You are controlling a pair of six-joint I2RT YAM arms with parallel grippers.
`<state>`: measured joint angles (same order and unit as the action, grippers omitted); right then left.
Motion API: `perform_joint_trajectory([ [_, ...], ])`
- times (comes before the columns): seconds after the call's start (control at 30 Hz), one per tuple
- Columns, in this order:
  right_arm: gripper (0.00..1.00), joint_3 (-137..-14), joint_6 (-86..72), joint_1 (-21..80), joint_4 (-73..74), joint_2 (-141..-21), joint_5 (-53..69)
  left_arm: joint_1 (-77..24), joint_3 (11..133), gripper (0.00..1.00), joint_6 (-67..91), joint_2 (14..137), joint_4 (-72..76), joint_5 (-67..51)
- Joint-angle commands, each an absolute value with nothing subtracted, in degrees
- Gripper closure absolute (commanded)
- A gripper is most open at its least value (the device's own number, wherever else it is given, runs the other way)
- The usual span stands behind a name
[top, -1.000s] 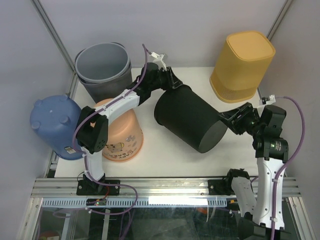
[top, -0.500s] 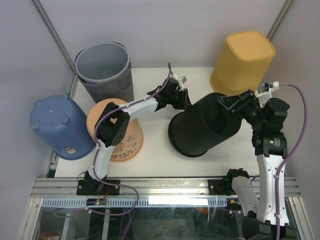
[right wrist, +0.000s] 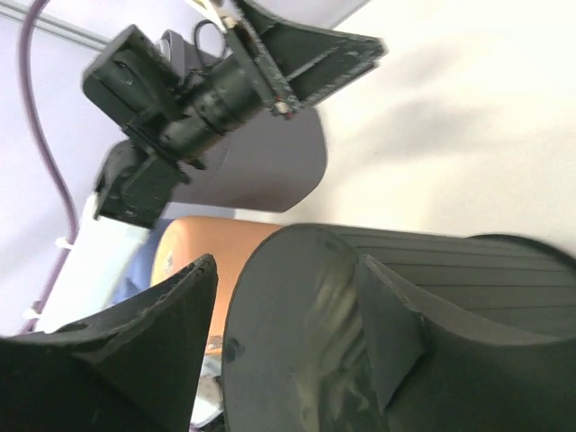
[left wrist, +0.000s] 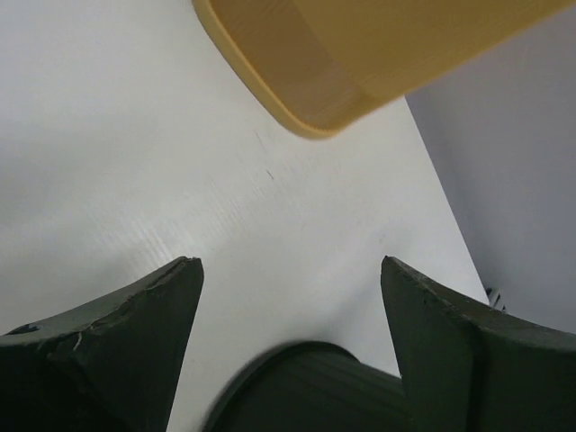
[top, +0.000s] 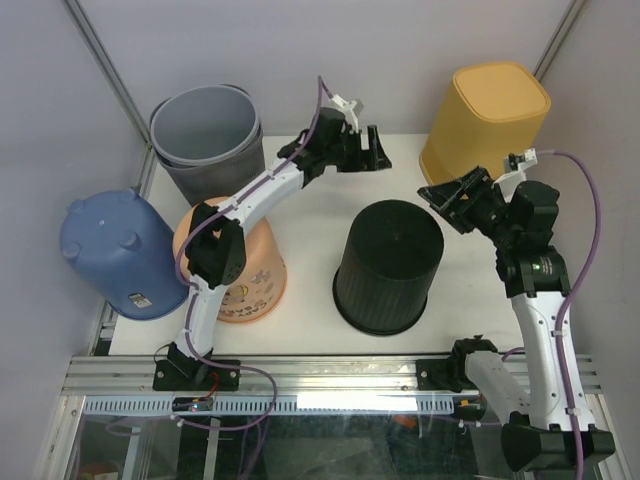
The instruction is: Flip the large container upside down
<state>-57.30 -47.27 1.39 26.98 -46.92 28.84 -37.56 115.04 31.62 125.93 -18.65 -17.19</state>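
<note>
- The black bin (top: 388, 268) stands in the middle of the white worktop (top: 310, 215). Its flat bottom is up and its wide mouth is down, so the flip looks done.
- It rests on its wide rim, so I think it can stand by itself with nobody holding it.
- The left gripper (top: 378, 150) has its fingers wide apart with nothing between them. It hangs over the worktop behind the bin, apart from it.
- The left arm reaches far out over the orange bin (top: 240, 275), and its gripper points toward the yellow bin (top: 487, 125).
- The right gripper (top: 440, 205) is spread apart too and holds nothing. It is just beside the black bin's top right edge and does not seem to touch it.
- The right arm stands tall from its base and bends at the top toward the black bin.
- I think both arms only need to move away now.
</note>
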Motion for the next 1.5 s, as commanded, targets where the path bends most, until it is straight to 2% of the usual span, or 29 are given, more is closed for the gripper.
perform_joint_trajectory([
  [0.0,0.32,-66.2,-36.0,1.6,31.8,-45.4,21.6,-33.1,125.1,0.14,25.4,120.1,-27.5,-11.2],
  [0.13,0.3,-67.0,-28.4,1.6,37.9,-41.8,6.9,-33.2,123.9,0.1,19.8,111.2,-32.1,-8.0],
  [0.27,0.27,-63.0,-24.8,1.6,41.9,-36.4,-12.4,-35.6,107.4,0.01,13.5,95.8,-32.1,-4.3],
  [0.33,0.26,-60.7,-24.5,1.6,42.8,-34.0,-19.9,-36.7,94.9,0.01,12.3,86.4,-31.5,-3.8],
  [0.5,0.25,-57.0,-23.3,1.6,41.9,-31.8,-25.2,-38.4,73.7,0.01,11.0,67.3,-27.0,-7.3],
  [0.63,0.24,-57.1,-23.1,1.6,40.4,-34.4,-25.0,-39.4,66.9,0.01,6.7,60.1,-26.1,-14.3],
  [0.77,0.22,-58.3,-23.9,1.6,39.4,-37.0,-22.6,-42.1,63.5,0.01,-0.7,59.3,-26.0,-20.7],
  [1.03,0.21,-62.5,-23.9,1.6,39.8,-36.9,-17.3,-47.5,60.1,0.01,-5.6,65.0,-23.9,-19.5],
  [1.23,0.21,-67.7,-24.1,1.5,39.9,-36.8,-14.1,-53.0,59.4,0.01,2.5,74.1,-7.6,-21.3],
  [1.47,0.2,-73.5,-24.0,1.5,40.6,-36.6,-9.7,-54.9,69.9,0.01,12.7,92.5,9.8,-20.5],
])
